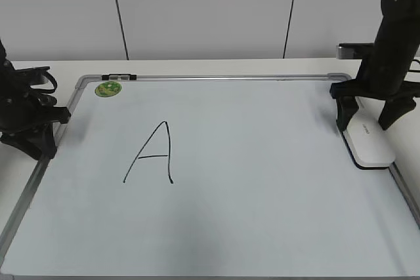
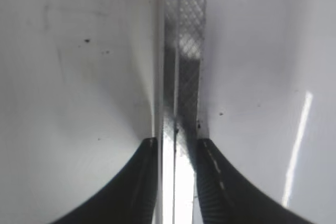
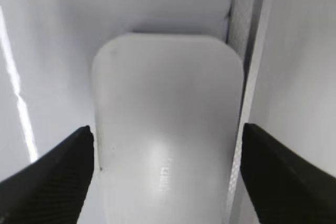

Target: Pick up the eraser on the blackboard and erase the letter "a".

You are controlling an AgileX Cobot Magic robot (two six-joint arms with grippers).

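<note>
The blackboard (image 1: 262,162) lies flat on the table. The only letter on it is a large capital "A" (image 1: 154,155); no small "a" shows. The white eraser (image 1: 374,149) lies at the board's right edge, against the frame. My right gripper (image 1: 365,122) is open just above the eraser's far end, one finger on each side. In the right wrist view the eraser (image 3: 168,93) fills the gap between the open jaws (image 3: 168,135), which do not touch it. My left gripper (image 1: 33,137) sits at the board's left edge, its jaws (image 2: 177,145) closed on the metal frame (image 2: 181,77).
A small round green magnet (image 1: 108,88) sits at the board's far left corner, beside a black clip (image 1: 119,77) on the top frame. The white table (image 1: 197,67) runs behind the board to a grey panelled wall.
</note>
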